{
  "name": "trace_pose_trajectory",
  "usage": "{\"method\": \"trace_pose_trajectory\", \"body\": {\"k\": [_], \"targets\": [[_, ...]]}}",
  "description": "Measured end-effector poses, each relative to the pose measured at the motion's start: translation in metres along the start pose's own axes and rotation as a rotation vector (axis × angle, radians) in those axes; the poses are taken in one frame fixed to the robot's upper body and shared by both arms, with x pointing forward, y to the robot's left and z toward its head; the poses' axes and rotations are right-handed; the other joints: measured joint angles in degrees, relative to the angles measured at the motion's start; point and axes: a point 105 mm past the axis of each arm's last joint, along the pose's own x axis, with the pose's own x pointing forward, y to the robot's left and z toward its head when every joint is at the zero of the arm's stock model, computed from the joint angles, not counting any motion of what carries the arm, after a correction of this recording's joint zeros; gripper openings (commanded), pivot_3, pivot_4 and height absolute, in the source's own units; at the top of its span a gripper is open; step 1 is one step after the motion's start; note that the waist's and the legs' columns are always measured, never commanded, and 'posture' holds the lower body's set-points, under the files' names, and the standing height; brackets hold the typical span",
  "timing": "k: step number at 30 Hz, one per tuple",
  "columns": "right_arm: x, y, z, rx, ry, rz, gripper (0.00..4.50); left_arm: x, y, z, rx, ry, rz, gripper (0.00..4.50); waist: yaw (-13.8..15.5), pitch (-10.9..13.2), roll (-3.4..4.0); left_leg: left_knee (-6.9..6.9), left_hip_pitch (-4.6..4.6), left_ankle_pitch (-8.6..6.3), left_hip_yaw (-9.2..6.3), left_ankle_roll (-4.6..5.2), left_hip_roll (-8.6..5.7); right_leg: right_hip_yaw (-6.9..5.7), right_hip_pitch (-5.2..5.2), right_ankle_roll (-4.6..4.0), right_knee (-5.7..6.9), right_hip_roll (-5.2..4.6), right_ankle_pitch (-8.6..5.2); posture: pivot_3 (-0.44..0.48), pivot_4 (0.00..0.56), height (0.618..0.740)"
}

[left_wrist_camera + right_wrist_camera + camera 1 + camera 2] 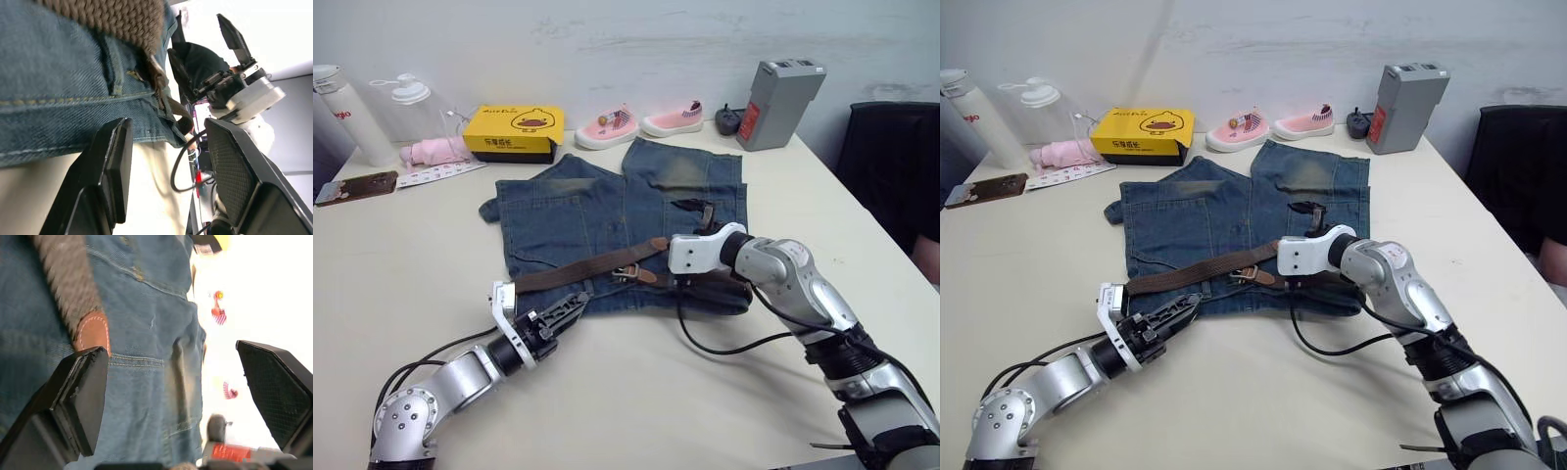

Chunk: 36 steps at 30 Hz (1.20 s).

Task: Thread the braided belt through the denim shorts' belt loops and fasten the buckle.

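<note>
Both claws stand open and hold nothing: the left claw [570, 309] lies low at the near left edge of the waistband, its fingers parted just off the denim, and the right claw [1304, 211] reaches over the right half of the garment with its fingers spread wide above the cloth. Beneath them the pale counter [401, 255] carries the denim shorts [597, 211], spread flat with the waistband toward the robot. Across that waistband lies the braided belt [592, 267], running from the left edge up toward the middle, where its tan leather end [93, 333] rests on the denim just beside one right finger. The buckle [625, 273] appears to sit near the middle of the waistband, though its detail is hard to make out. Whether the strap passes under any of the belt loops cannot be told from here. By my judgement the threading is under way, not finished; the next move calls for one claw to close on the strap's free end while the other steadies the waistband.
</note>
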Motion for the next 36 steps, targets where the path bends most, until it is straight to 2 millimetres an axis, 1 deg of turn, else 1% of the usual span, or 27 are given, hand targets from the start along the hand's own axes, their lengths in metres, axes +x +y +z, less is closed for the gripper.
{"method": "trace_pose_trajectory", "body": {"k": [2,5,10,14,15,17,18,22,23,24,25,28,31,33,36], "targets": [[0.004,0.008,-0.004,-0.020,-0.031,0.028,4.47,0.000,0.000,0.001,0.001,-0.006,-0.001,2.63,-0.08,0.05,0.08,0.08,-0.03,-0.01,0.04,0.03,-0.02,0.01,-0.02,0.00,0.03,0.05,0.00,0.000,0.150,0.618],[0.011,0.017,-0.001,-0.046,-0.080,0.072,4.47,0.000,-0.001,0.002,0.002,-0.015,-0.002,2.63,-0.09,0.06,0.08,0.13,-0.06,-0.03,0.01,0.06,-0.01,0.01,-0.06,0.00,0.19,0.07,0.00,0.000,0.150,0.618],[0.027,0.018,0.005,-0.002,-0.122,0.085,4.47,0.000,-0.003,0.003,0.012,-0.021,-0.007,2.63,-0.13,0.02,0.04,0.16,-0.02,-0.05,-0.01,0.07,-0.03,0.00,-0.05,-0.03,0.32,0.15,-0.01,0.000,0.150,0.618],[0.038,0.017,0.005,0.041,-0.115,0.110,4.47,0.001,-0.007,0.003,0.024,-0.025,-0.015,2.63,-0.13,-0.01,0.07,0.17,0.04,-0.06,-0.02,0.09,-0.05,0.00,-0.03,-0.04,0.39,0.18,-0.01,0.000,0.150,0.618],[0.040,0.018,0.004,0.057,-0.112,0.116,4.24,0.001,-0.007,0.003,0.024,-0.025,-0.015,2.63,-0.15,-0.02,0.06,0.17,0.10,-0.07,-0.01,0.08,-0.05,0.00,-0.02,-0.04,0.46,0.17,-0.01,0.000,0.150,0.618],[0.041,0.022,0.003,0.076,-0.108,0.136,3.63,0.001,-0.007,0.003,0.024,-0.026,-0.013,2.63,-0.14,-0.04,0.02,0.17,0.17,-0.23,-0.02,0.29,-0.04,-0.01,0.00,-0.04,0.52,0.17,-0.02,0.000,0.150,0.618],[0.041,0.024,0.003,0.080,-0.107,0.147,3.21,0.001,-0.006,0.003,0.023,-0.026,-0.012,2.63,-0.14,-0.03,0.04,0.18,0.17,-0.26,-0.02,0.36,-0.05,-0.01,0.00,-0.05,0.53,0.18,-0.02,0.000,0.150,0.618],[0.040,0.035,0.002,0.131,-0.095,0.190,1.26,0.001,-0.006,0.002,0.025,-0.026,-0.009,2.63,-0.08,0.00,0.14,0.18,0.17,-0.27,-0.03,0.37,-0.08,0.00,0.01,-0.05,0.56,0.18,-0.02,0.000,0.150,0.618],[0.040,0.037,0.001,0.141,-0.094,0.199,0.69,0.002,-0.006,0.002,0.028,-0.024,-0.009,2.63,-0.06,0.00,0.14,0.18,0.17,-0.27,-0.03,0.37,-0.08,0.00,0.00,-0.05,0.55,0.18,-0.02,0.000,0.150,0.618],[0.039,0.039,0.001,0.153,-0.089,0.203,0.25,0.002,-0.006,0.002,0.031,-0.024,-0.007,2.63,-0.05,0.00,0.15,0.18,0.16,-0.27,-0.03,0.37,-0.08,0.00,0.00,-0.05,0.55,0.18,-0.02,0.000,0.150,0.618],[0.038,0.037,-0.001,0.162,-0.082,0.196,0.08,0.002,-0.006,0.001,0.032,-0.023,-0.005,2.63,-0.04,0.00,0.19,0.19,0.16,-0.27,-0.03,0.37,-0.09,0.01,0.01,-0.05,0.56,0.17,-0.02,0.000,0.150,0.618],[0.036,0.037,-0.002,0.186,-0.069,0.197,0.08,0.002,-0.006,0.000,0.040,-0.020,-0.003,2.63,0.07,-0.01,0.20,0.19,0.14,-0.28,-0.10,0.36,-0.11,0.01,0.01,-0.05,0.56,0.17,-0.02,0.000,0.150,0.618],[0.027,0.033,0.003,0.196,-0.058,0.203,0.08,0.001,-0.010,-0.002,0.065,-0.009,-0.005,2.63,0.18,0.03,0.21,0.18,0.06,-0.28,-0.19,0.35,-0.14,0.00,0.01,-0.05,0.45,0.19,-0.02,0.000,0.150,0.618],[0.022,0.031,0.009,0.200,-0.054,0.207,0.08,0.001,-0.011,-0.001,0.078,-0.005,-0.001,2.63,0.11,0.08,0.27,0.16,0.06,-0.28,-0.18,0.34,-0.13,0.00,0.01,-0.04,0.36,0.18,-0.02,0.000,0.150,0.618],[0.015,0.023,0.029,0.217,-0.055,0.191,0.08,0.003,-0.018,0.003,0.097,-0.009,-0.014,2.63,0.06,0.15,0.30,0.06,0.06,-0.27,-0.17,0.32,-0.05,0.01,0.01,-0.04,0.18,0.16,-0.01,0.000,0.150,0.618]]}}
